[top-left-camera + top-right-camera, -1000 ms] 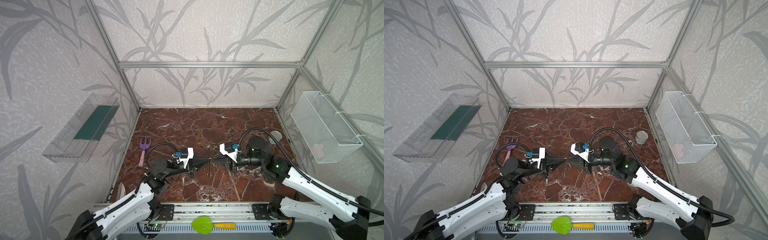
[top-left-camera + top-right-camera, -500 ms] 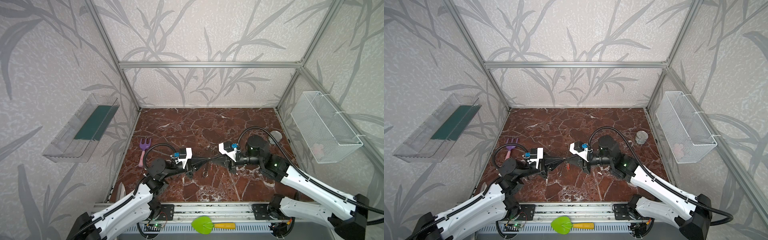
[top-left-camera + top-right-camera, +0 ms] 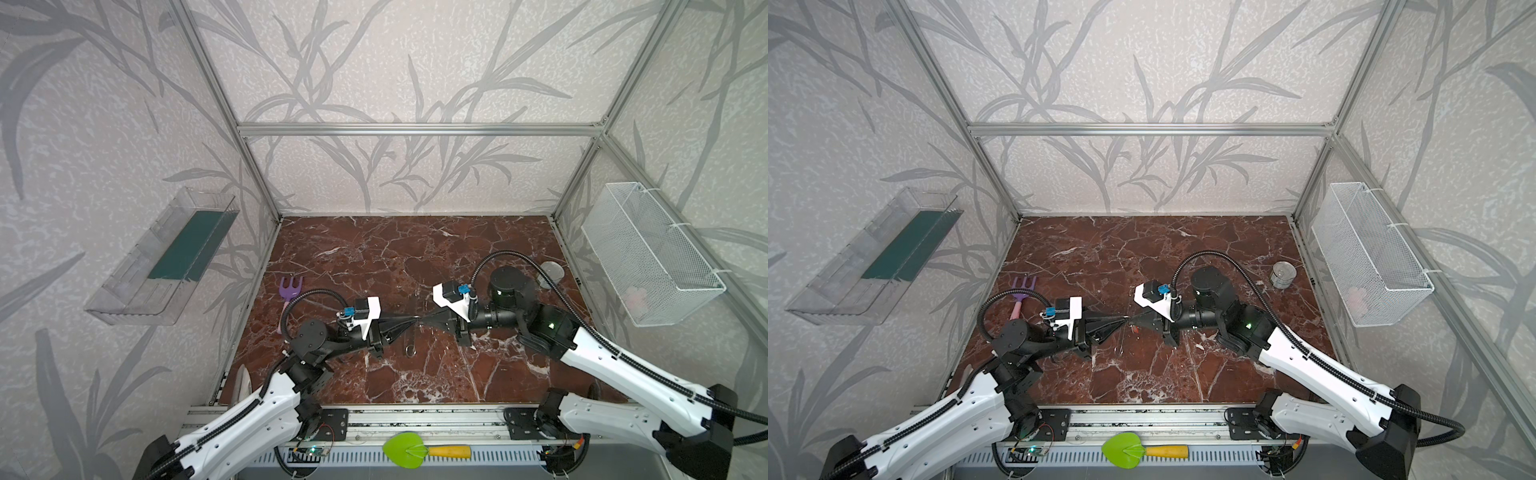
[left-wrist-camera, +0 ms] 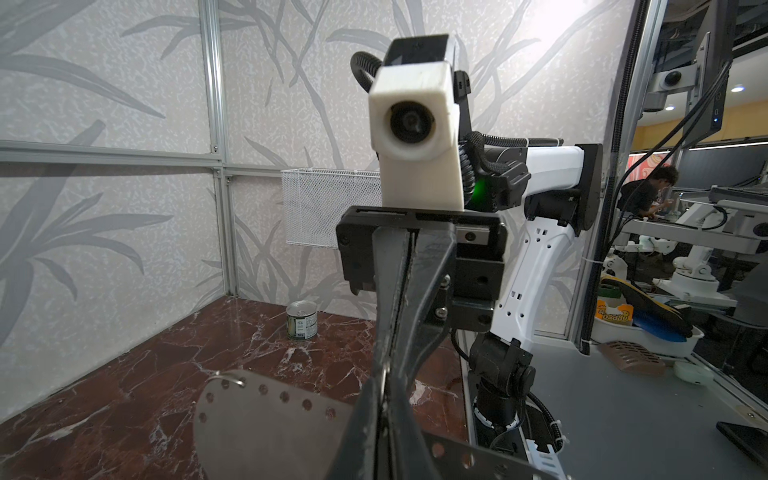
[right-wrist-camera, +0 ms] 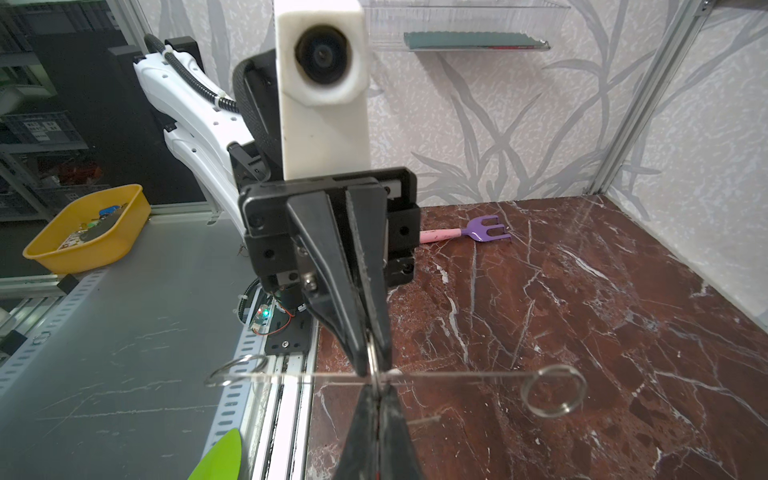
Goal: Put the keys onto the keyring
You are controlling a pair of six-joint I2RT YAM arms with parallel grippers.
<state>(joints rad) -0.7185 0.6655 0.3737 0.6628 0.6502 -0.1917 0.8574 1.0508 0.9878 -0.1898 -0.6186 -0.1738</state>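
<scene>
in both top views the two arms meet tip to tip just below the middle of the frame, above the red marble table point(image 3: 374, 257). the left gripper point(image 3: 409, 323) reaches in from the lower left, the right gripper point(image 3: 424, 322) from the lower right. the right gripper is clenched, its fingers flat together, the tip against the edge of the keyring point(image 4: 257, 424), a pale-grey plate with a row of small holes. whether it pinches the plate is not clear. the left gripper's fingers point(image 5: 328, 270) show only a hairline slit between them at that same edge, and i cannot tell if they are grasping or released. a wire ring point(image 5: 552, 390) hangs from the plate. the keys point(image 3: 1136, 328) show as a small red fleck right under the meeting tips, near the middle of the frame.
</scene>
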